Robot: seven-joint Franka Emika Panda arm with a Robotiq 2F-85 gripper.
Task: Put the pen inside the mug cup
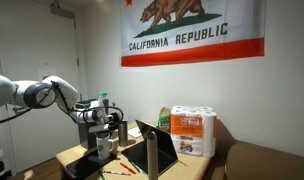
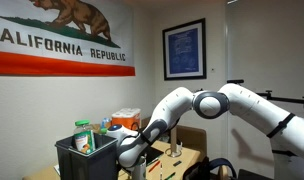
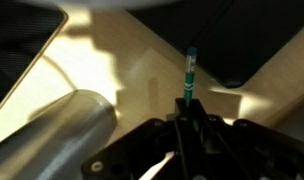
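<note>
Across the back wall (image 1: 52, 50), painted a plain pale colour, a large California Republic flag (image 1: 192, 32) is hung; it is seen in both exterior views, and in an exterior view a framed picture (image 2: 183, 48) is mounted to one side of it. A pale door (image 2: 267, 50) is seen beyond the frame.

Below the flag a light wooden table (image 1: 77, 155) is set, and its grain is lit unevenly in the wrist view, with hard shadows laid across it. The white robot arm (image 2: 237, 103) is stretched over this surface.

On the table an open laptop (image 1: 157, 150) is stood with its dark screen upright. Behind it a wrapped pack of paper rolls (image 1: 195, 130) is placed against the wall. In an exterior view a dark bin (image 2: 87, 158) is seen near the table's edge, with a green bottle (image 2: 83, 138) stood inside it.

A silver metallic tumbler (image 3: 52, 130) is seen just beside the gripper (image 3: 184, 122) in the wrist view. The mug cup (image 1: 106, 147) is made out as a small whitish shape close under the gripper in an exterior view; whether they touch cannot be told.

The pen (image 3: 189, 75), teal along its body, is clamped between the narrowed fingers (image 3: 197, 125) and is held above the wood, not in the mug cup. Several more pens (image 1: 117, 170) are left lying flat on the table in front of the laptop.
</note>
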